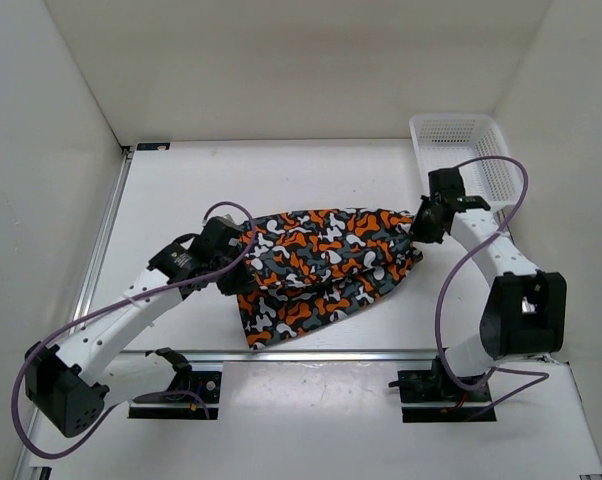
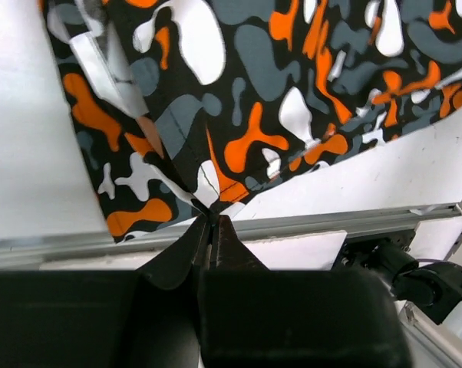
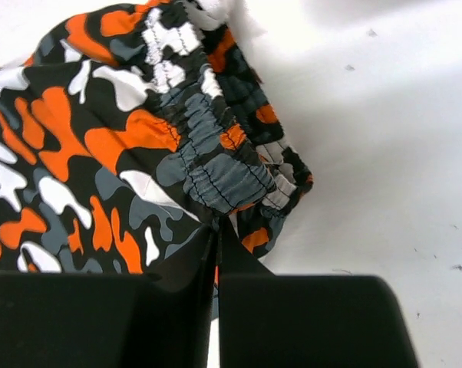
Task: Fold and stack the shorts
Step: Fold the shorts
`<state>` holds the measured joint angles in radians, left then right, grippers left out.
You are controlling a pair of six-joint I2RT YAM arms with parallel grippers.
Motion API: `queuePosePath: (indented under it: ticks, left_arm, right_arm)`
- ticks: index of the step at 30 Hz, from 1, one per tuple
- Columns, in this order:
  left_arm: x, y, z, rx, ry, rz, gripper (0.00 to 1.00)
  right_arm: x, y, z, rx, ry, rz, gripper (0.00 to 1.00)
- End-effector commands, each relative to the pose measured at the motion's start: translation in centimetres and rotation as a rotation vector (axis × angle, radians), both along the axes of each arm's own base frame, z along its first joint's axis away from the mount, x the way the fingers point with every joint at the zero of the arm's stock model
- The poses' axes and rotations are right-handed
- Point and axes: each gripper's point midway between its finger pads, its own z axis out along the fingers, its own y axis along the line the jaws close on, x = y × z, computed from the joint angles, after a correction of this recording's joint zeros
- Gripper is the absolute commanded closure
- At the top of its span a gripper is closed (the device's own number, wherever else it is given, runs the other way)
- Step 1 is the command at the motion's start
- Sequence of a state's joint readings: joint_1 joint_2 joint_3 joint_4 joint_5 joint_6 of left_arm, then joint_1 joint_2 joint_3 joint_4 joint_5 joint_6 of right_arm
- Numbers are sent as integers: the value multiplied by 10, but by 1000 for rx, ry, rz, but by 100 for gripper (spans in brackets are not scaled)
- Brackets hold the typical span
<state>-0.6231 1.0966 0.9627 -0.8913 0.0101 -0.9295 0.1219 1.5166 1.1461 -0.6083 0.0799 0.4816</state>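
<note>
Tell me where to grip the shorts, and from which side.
Pinch the shorts at both ends: they lie spread left to right. The gathered waistband at the right end gives a thick ridge, so come from the right, as the right gripper does. Take the thin left edge from the left, as the left gripper does.

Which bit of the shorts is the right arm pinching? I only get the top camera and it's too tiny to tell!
Observer: The right wrist camera shows it close up. The right gripper has its jaws shut on the stretchy, gathered waistband of the shorts.
Operator: And what's the left arm got?
Observer: In the left wrist camera, the left gripper has its jaws shut on a bottom edge of the fabric, right where a stitched seam comes down to the edge.
</note>
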Motion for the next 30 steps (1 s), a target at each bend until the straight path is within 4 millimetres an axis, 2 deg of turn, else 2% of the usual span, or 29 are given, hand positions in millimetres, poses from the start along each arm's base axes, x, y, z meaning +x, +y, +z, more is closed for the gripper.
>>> queuePosePath:
  ticks: [1, 6, 7, 9, 10, 13, 16, 19, 20, 21, 23, 24, 25, 26, 28, 29, 30]
  left_arm:
    - [-8, 8, 8, 0, -32, 62, 90]
    - [0, 17, 43, 21, -112, 77, 90]
    - [7, 18, 56, 28, -135, 79, 90]
    - [7, 21, 65, 51, -132, 76, 90]
    - [8, 18, 77, 40, -157, 73, 90]
    - [1, 17, 81, 36, -160, 52, 90]
    - [-14, 13, 70, 0, -122, 35, 90]
    - [-38, 3, 35, -21, -27, -7, 90]
    - [-46, 1, 19, -28, 10, -9, 90]
    - [-53, -4, 11, -42, 42, -28, 90]
    - [-69, -9, -9, -40, 102, -65, 90]
    - [-75, -14, -15, -50, 142, -86, 79]
    - [-80, -17, -21, -50, 165, -108, 58]
    - [-83, -16, -30, -23, 190, -136, 25]
    - [-86, -13, -34, 3, 202, -154, 7]
    - [-80, -15, -27, 12, 183, -145, 0]
    - [-75, -12, -26, 38, 172, -142, 0]
  right_arm:
    - [-8, -19, 23, -44, -97, -74, 100]
    - [-14, -24, 61, -49, -173, -64, 100]
    - [-14, -22, 66, -41, -175, -59, 100]
    - [-13, -22, 82, -36, -213, -60, 100]
    - [-17, -20, 84, -24, -212, -51, 100]
    - [-34, -17, 87, 6, -211, -55, 100]
    - [-62, -19, 74, 17, -183, -75, 100]
    - [-98, -18, 47, 49, -115, -119, 100]
    - [-109, -19, 43, 60, -108, -137, 100]
    - [-119, -20, 27, 69, -72, -184, 100]
    - [-131, -24, 17, 65, -38, -236, 97]
    - [-132, -27, 15, 57, -40, -258, 85]
    - [-132, -30, 15, 46, -42, -264, 51]
    - [-129, -32, 16, 34, -42, -283, 41]
    - [-123, -39, 16, -1, -35, -303, 25]
    - [-121, -44, 16, -29, -36, -318, 15]
    - [-119, -46, 16, -43, -30, -315, 14]
